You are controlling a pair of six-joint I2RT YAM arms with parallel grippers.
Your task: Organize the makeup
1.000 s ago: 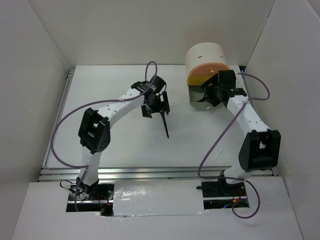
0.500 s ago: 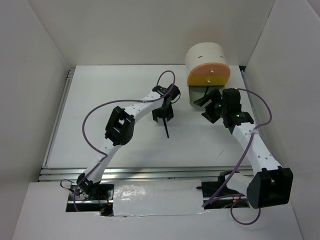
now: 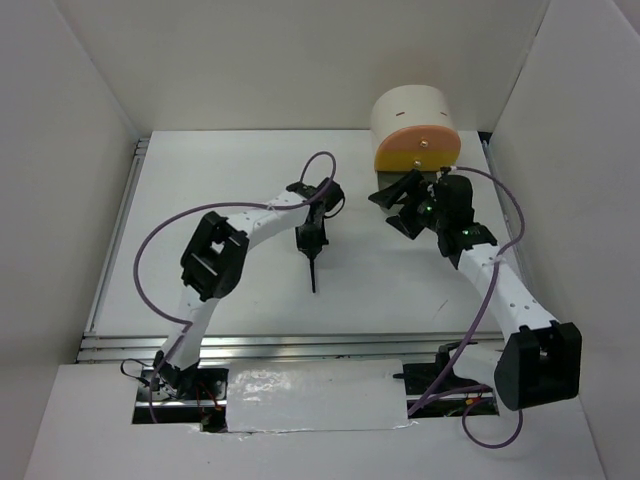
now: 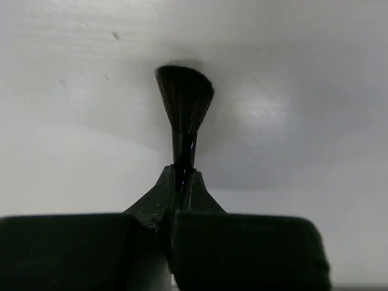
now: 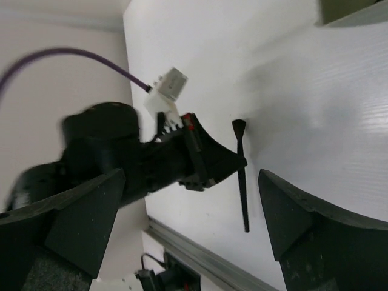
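Black from tip to tail, the makeup brush (image 3: 313, 272) is yours: the left gripper (image 3: 309, 238) is pinched fully shut on it near the middle of the tabletop (image 3: 220, 170). The wrist view shows the bite sitting on the neck just behind the fanned bristles (image 4: 185, 97), with the handle (image 5: 243, 200) trailing back toward the near edge.

Expect a featherweight. The handle looks stiff, thin and glossy, so it may well twist or slide between the pads if you swing fast. The bristles are soft and will splay if you press them into anything. Gripping close behind the head is a fair choice, but the long tail sticks out and will sweep wherever the wrist turns. Whether the brush is clear of the surface or resting on it, you cannot tell from here.

Now the neighbours. The cream box (image 3: 410, 120) with its orange drawer front (image 3: 418, 150) stands toward the far right corner. The right gripper (image 3: 398, 207) hangs directly in front of it, jaws spread wide and holding nothing. That arm blocks the straight line from brush to box, and it hides whatever lies below the orange front. Mind the purple cable (image 3: 322, 158) looping over the left wrist too.
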